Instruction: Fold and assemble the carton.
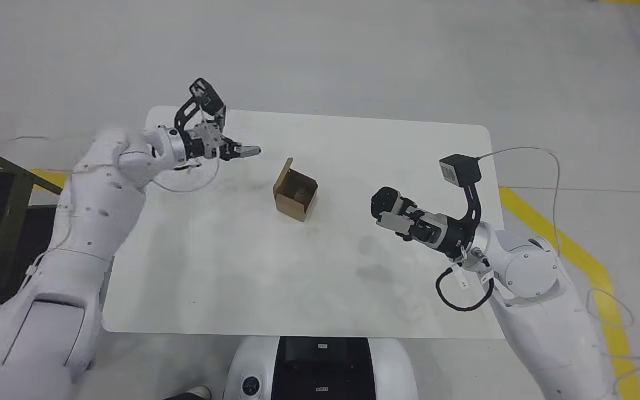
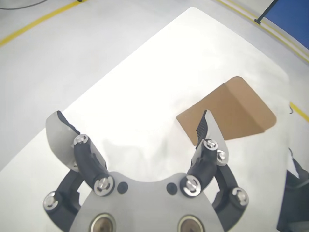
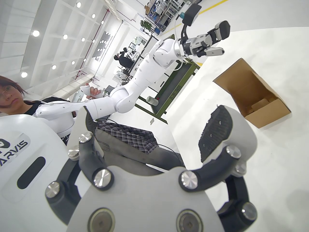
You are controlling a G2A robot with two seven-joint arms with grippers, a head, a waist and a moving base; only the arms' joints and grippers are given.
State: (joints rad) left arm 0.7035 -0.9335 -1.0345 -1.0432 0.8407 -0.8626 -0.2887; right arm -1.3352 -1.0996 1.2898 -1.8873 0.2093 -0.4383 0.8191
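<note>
Two end effectors hang over the white tabletop (image 1: 300, 285), one on each side of the carton (image 1: 296, 190), and neither touches it. The carton (image 3: 256, 97) is brown, stands near the middle of the tabletop and is open at the top; one flap stands upright on the side facing the left arm, and folded cardboard lies on its inner floor. Left end effector (image 1: 242, 151) is released, fingers spread wide with nothing between them; in its own wrist view (image 2: 132, 117) the carton's outer wall (image 2: 231, 112) is partly behind one fingertip (image 2: 202, 126). Right end effector (image 1: 384, 207) is likewise released and empty (image 3: 153, 114), near the carton's open side. Right wrist view also shows the left end effector (image 3: 220, 40) beyond the carton.
</note>
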